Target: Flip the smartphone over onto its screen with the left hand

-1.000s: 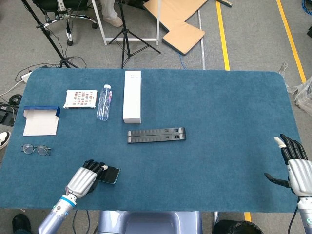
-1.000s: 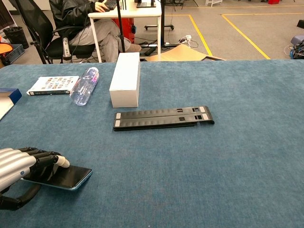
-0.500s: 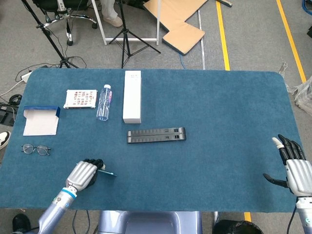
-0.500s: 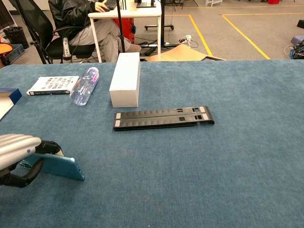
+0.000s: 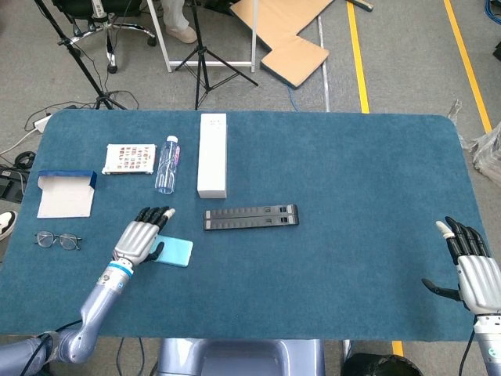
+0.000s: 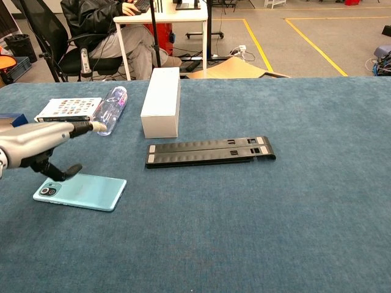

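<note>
The smartphone (image 5: pixel 173 252) (image 6: pixel 82 191) lies flat on the blue table with its light teal back and camera lenses facing up. My left hand (image 5: pixel 142 234) (image 6: pixel 43 143) hovers just above its left end with the fingers stretched out and holds nothing; its thumb hangs close over the phone's camera corner. My right hand (image 5: pixel 472 268) sits at the table's right front edge, fingers spread and empty; the chest view does not show it.
A black folded stand (image 5: pixel 251 217) (image 6: pixel 209 151) lies right of the phone. Behind it stand a white box (image 5: pixel 212 154) (image 6: pixel 162 101), a water bottle (image 5: pixel 167 164) (image 6: pixel 109 109) and a small book (image 5: pixel 130 159). An open box (image 5: pixel 66 193) and glasses (image 5: pixel 58 240) are at the left.
The phone went from screen up under my left fingers, through standing on edge, to lying back up. My left hand let go and lifted away. The right hand stayed put.
</note>
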You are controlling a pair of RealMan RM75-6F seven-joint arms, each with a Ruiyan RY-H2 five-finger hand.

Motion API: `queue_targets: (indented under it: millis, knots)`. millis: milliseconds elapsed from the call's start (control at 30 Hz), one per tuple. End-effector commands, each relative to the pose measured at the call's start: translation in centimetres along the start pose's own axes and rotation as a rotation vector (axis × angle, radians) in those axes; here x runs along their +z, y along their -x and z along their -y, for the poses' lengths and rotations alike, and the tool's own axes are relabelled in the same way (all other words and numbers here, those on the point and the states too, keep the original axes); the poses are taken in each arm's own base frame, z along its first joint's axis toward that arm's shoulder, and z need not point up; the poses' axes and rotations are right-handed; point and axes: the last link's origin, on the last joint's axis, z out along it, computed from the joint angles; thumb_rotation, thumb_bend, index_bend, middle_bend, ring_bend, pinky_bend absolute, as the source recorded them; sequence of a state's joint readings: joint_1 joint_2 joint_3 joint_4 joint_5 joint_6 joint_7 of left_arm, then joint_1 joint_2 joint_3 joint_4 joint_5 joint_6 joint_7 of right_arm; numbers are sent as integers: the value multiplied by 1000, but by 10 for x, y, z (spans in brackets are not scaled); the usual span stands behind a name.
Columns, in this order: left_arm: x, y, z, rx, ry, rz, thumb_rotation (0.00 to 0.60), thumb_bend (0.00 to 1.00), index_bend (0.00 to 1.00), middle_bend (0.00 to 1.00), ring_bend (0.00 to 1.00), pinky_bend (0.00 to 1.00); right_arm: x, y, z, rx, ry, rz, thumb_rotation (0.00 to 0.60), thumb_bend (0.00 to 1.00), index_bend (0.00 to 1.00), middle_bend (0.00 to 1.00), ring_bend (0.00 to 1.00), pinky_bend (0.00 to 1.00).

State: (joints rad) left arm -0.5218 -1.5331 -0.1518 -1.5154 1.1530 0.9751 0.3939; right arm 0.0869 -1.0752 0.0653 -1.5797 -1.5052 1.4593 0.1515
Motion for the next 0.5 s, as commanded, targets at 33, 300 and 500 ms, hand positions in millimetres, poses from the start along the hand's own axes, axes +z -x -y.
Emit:
queue_targets:
  millis: [33,300,500]
  knots:
    - [-6,-21,10,-34,28,-151,600,526,0,0,0,0,0,0,0,7,-1,0,600,0,0,0,0,0]
    - [-59,-48,58,9,-61,-271,600,127,0,0,0,0,-2,-5,1,23,-12,-16,600,0,0,0,0,0]
    - [-102,-51,75,44,-95,-259,600,0,0,0,0,0,-4,-9,4,36,-27,-33,600,0,0,0,0,0]
